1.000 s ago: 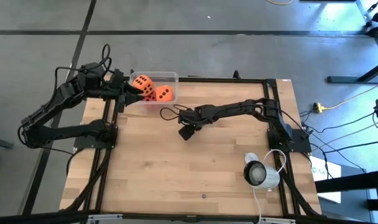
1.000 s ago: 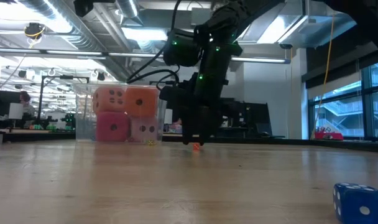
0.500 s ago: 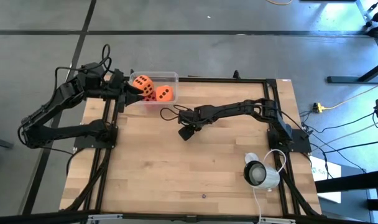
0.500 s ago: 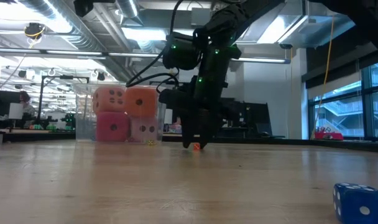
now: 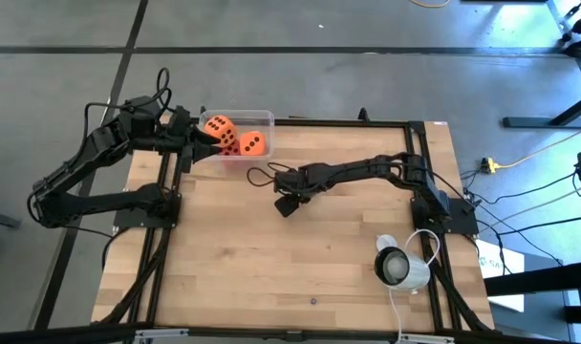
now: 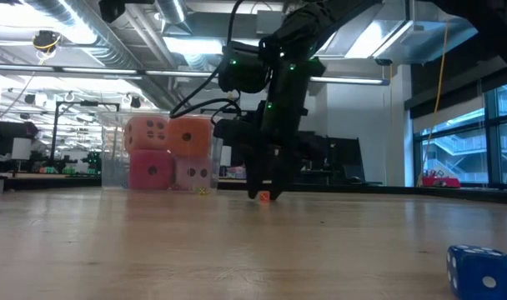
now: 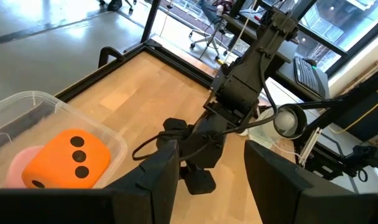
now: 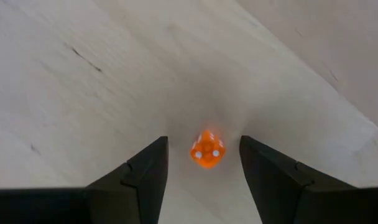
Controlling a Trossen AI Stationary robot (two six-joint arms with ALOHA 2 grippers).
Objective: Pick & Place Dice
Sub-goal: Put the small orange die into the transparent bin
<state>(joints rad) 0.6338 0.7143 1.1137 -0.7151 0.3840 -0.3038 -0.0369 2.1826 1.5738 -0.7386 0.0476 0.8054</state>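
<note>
The big soft orange cube with black dots [image 5: 252, 144] sits beside another orange cube with black dots [image 5: 218, 129] in the see-through plastic box [image 5: 263, 118]. In the low view, under them are a deep pink cube with dark dots [image 6: 150, 172] and a pale pink cube with dark dots [image 6: 193, 174]. A tiny orange die with white dots [image 8: 207, 149] lies on the light wooden desk [image 5: 300, 258]. A blue die with white dots [image 6: 482, 272] is there too. Both arms are black.
</note>
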